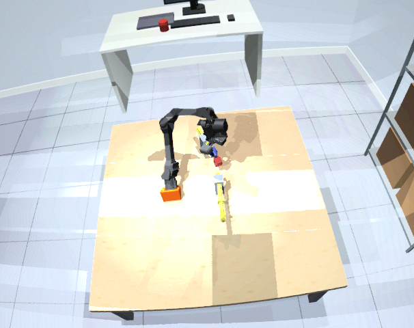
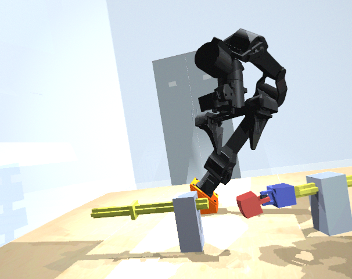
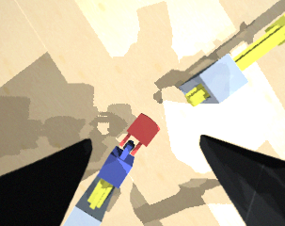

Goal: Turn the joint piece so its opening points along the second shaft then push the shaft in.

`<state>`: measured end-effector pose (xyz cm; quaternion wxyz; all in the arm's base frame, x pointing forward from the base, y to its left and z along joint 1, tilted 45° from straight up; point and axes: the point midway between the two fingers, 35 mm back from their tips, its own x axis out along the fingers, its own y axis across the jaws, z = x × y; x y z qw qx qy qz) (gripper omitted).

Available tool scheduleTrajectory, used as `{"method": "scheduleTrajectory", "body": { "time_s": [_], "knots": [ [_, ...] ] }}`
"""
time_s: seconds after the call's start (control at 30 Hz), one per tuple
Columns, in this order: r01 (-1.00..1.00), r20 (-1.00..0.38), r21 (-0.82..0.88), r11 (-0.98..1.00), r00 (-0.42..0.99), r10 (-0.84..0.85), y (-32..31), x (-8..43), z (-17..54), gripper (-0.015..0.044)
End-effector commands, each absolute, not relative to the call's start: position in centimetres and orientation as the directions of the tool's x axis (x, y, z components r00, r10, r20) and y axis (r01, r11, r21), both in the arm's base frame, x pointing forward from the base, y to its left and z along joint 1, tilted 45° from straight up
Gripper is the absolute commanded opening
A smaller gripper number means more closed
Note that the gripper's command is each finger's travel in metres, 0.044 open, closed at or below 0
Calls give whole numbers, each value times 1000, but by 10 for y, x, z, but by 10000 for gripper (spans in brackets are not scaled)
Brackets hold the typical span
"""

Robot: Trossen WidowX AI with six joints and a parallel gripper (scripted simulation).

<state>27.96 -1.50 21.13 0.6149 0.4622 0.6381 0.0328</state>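
The red joint piece (image 1: 218,161) (image 2: 248,204) (image 3: 143,129) hangs by dark hinges on the blue end piece (image 1: 214,152) (image 2: 282,195) (image 3: 116,167) of the first yellow shaft (image 2: 305,189) (image 3: 101,193). In the exterior view it tips slightly down; its opening is not visible. That shaft sits in a grey block (image 2: 332,204) (image 3: 83,217). The second yellow shaft (image 1: 221,206) (image 2: 153,206) (image 3: 261,44) runs through another grey block (image 1: 218,180) (image 2: 188,223) (image 3: 224,77); a gap separates its near end from the red piece. My gripper (image 2: 236,150) (image 3: 146,141) is wide open and empty, above the joint.
A square collar (image 2: 134,209) sits on the second shaft beyond its block. The arm's orange base (image 1: 171,194) (image 2: 210,204) stands on the wooden table (image 1: 147,264) beside the shafts. A white desk (image 1: 186,31) stands behind the table, and a shelf rack is at the right.
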Motion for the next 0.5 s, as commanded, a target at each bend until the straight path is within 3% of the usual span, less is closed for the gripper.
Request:
{"method": "scheduleTrajectory", "body": {
  "time_s": [0.0, 0.47],
  "knots": [
    [496, -760, 623, 605, 200, 619, -22, 277, 220, 440],
    [519, -720, 610, 598, 47, 693, -31, 294, 162, 440]
  ]
}}
